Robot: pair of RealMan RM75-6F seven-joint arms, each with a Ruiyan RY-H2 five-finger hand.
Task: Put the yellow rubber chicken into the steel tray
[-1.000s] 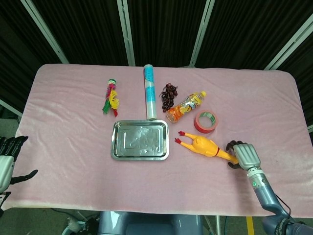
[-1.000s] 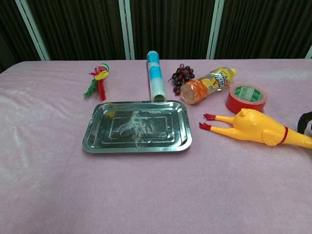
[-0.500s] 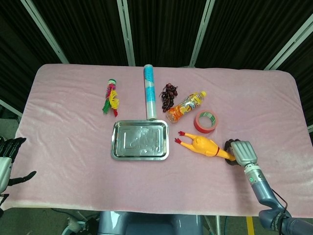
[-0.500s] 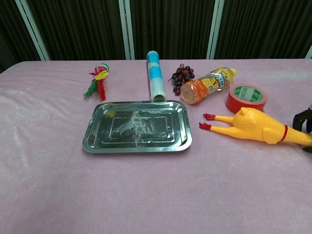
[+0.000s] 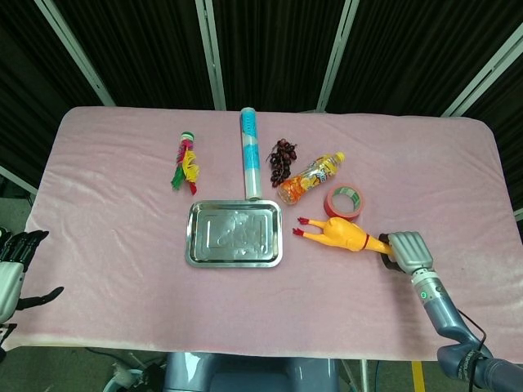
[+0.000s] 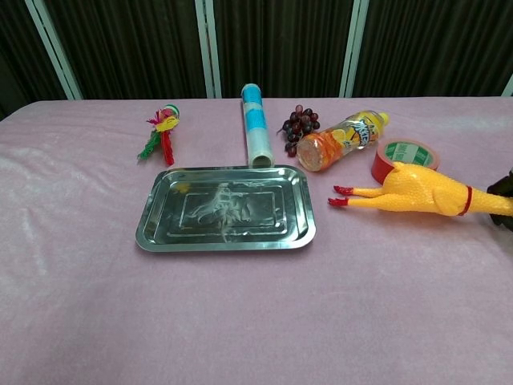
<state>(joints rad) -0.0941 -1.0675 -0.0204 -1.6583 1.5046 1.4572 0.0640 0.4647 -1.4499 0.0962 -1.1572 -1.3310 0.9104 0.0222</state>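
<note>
The yellow rubber chicken (image 5: 338,236) lies stretched out in the lower right of the head view, red feet pointing left toward the steel tray (image 5: 234,233), which sits at the centre of the pink counter (image 5: 114,212) with a small gap between the two. The right hand (image 5: 406,251) grips the chicken at its head end, fingers wrapped around the neck; in the chest view only a dark sliver of that hand shows at the right edge, and the chicken (image 6: 417,193) overlaps the front of the red tape roll (image 6: 405,155). The left hand (image 5: 15,260) hangs off the counter at the lower left corner of the head view, fingers spread and holding nothing. Above the tray lie a feathered toy (image 5: 185,162) to the upper left, a blue-capped roll (image 5: 250,153) lying flat and pointing toward the tray's top edge, a bunch of dark grapes (image 5: 281,159), and an orange drink bottle (image 5: 309,179) on its side.
</note>
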